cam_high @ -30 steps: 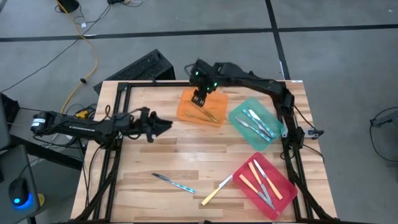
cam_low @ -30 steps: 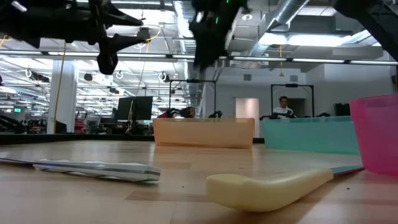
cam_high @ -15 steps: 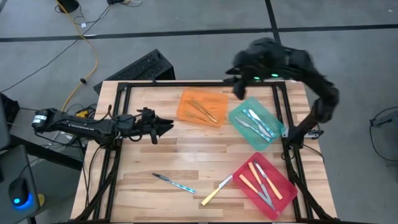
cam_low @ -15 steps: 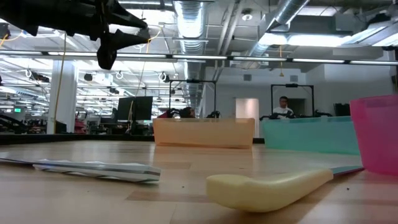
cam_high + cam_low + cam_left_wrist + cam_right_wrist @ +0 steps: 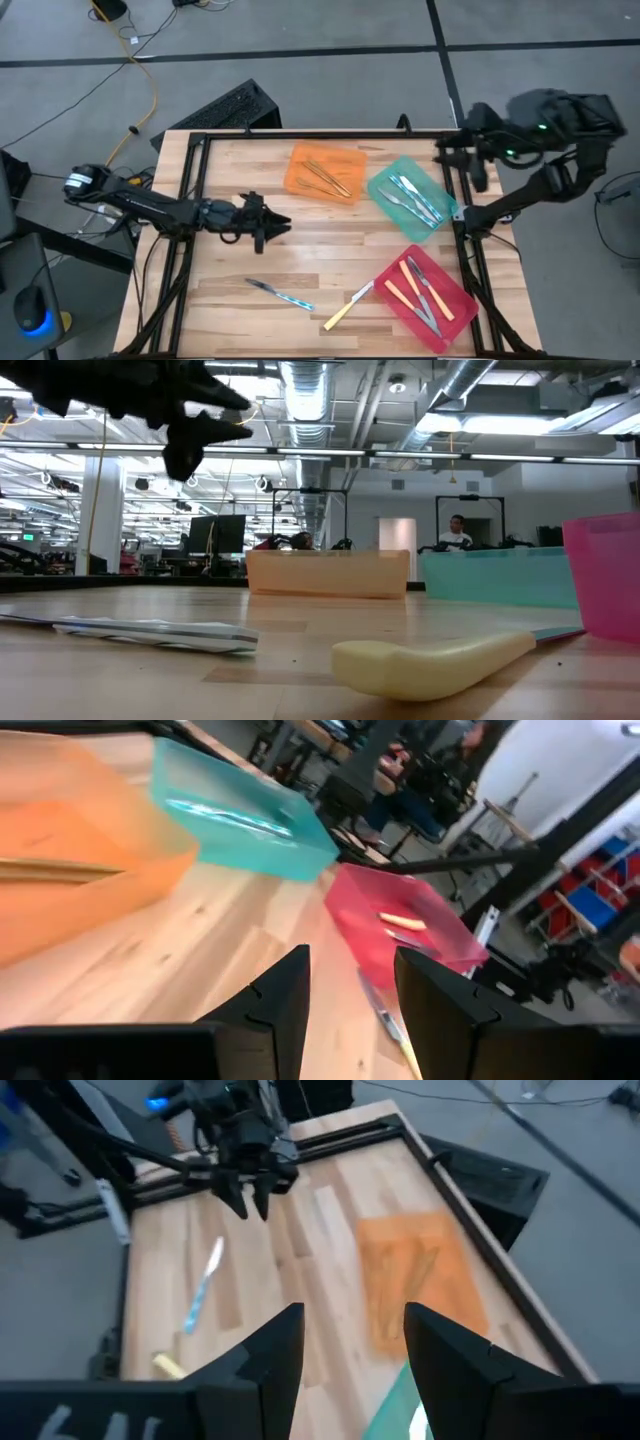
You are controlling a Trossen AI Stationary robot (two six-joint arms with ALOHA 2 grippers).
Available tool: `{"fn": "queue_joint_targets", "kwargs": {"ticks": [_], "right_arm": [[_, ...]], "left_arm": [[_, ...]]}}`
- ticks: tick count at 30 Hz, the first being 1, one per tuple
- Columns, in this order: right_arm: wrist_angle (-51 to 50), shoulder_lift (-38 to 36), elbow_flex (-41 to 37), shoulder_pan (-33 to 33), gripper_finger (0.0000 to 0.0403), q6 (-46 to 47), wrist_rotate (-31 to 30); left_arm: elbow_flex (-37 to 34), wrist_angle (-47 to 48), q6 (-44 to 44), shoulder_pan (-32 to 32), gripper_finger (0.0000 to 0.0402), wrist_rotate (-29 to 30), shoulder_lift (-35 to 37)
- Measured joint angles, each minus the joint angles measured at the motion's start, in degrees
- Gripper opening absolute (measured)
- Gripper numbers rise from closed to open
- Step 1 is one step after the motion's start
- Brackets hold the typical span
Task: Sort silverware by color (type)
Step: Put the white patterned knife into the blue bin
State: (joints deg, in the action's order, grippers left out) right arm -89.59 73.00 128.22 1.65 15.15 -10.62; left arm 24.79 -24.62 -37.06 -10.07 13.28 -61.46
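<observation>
Two utensils lie loose on the pale wooden desk, on the side away from the flat orange tray: a slim blue-handled knife and, just beside it toward the red tray, a yellow-handled knife with a silver blade. The rest of the silverware is already in trays: gold pieces in the orange one, blue-handled pieces in the teal tray, yellow-orange-handled ones in the red.

The left gripper hangs above the bare desk between the orange tray and the blue-handled knife, its fingers parted with nothing between them. The right gripper is held high over the desk near the teal tray, also parted and empty.

Both loose knives look light, stiff and thin, lying flat against the wood, so they probably leave little to get under and could slide when pinched. The thicker handle, near its middle, seems the safer hold; the smooth blade would likely slip or pivot.
</observation>
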Motion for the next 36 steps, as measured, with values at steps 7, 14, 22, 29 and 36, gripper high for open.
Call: {"fn": "queue_joint_targets", "kwargs": {"ticks": [7, 14, 22, 29, 36], "right_arm": [[-0.4, -4.9, -4.7, 11.0, 0.0193, 8.1, -4.2], [0.2, -10.8, -17.3, 19.8, 0.0193, 13.1, -9.4], [6.4, -18.1, -34.6, 27.7, 0.0193, 21.7, -10.9], [16.2, -22.8, -51.9, 34.5, 0.0193, 23.5, -13.4], [29.0, -23.5, -62.1, 37.5, 0.0193, 23.5, -14.4]], "left_arm": [[10.8, 2.7, 5.5, -1.7, 0.013, -1.0, -9.6], [24.5, 7.1, 11.8, -2.0, 0.013, -5.3, -18.2], [45.3, 29.6, 20.9, -2.0, 0.013, -6.3, -25.9], [62.0, 46.2, 25.4, -2.6, 0.013, -6.7, -31.1], [73.1, 58.9, 24.4, -6.5, 0.013, -0.5, -31.1]]}}
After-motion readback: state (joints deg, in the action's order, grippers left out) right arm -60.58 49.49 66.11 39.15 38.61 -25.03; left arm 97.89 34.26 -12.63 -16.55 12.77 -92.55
